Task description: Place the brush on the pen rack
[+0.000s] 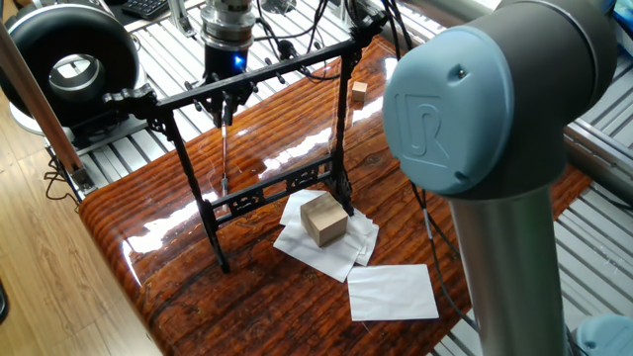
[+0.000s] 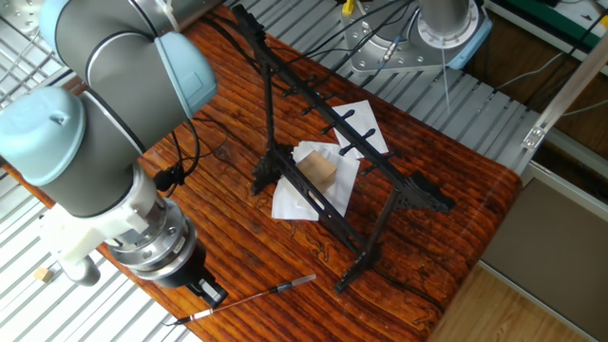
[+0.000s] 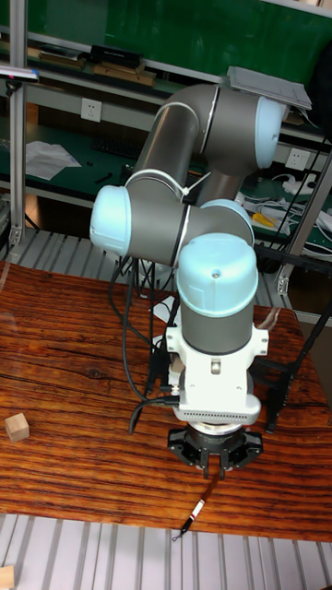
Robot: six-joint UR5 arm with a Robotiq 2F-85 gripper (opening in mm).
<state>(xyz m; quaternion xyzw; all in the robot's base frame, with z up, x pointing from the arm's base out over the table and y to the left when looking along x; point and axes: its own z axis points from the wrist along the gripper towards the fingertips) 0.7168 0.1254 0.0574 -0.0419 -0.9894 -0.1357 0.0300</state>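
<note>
The black pen rack (image 1: 259, 73) stands on the wooden table, its top bar running diagonally with small pegs; it also shows as the rack (image 2: 323, 123) and, partly hidden by the arm, the rack frame (image 3: 293, 367). My gripper (image 1: 226, 107) hovers just behind the top bar's left half, open above the upper end of the thin dark brush (image 1: 224, 158). The brush lies behind the bar, tip near the lower crossbar. From the other side, the gripper (image 2: 202, 296) sits near the table edge with the brush (image 2: 266, 293) reaching out from under it. In the tall view, gripper (image 3: 214, 468) and brush (image 3: 194, 512) show.
A wooden block (image 1: 323, 219) rests on crumpled white paper at the rack's foot, with a flat white sheet (image 1: 393, 292) nearer the front. A small wooden cube (image 1: 358, 91) lies behind the rack. A black round device (image 1: 69, 64) stands off the table's left.
</note>
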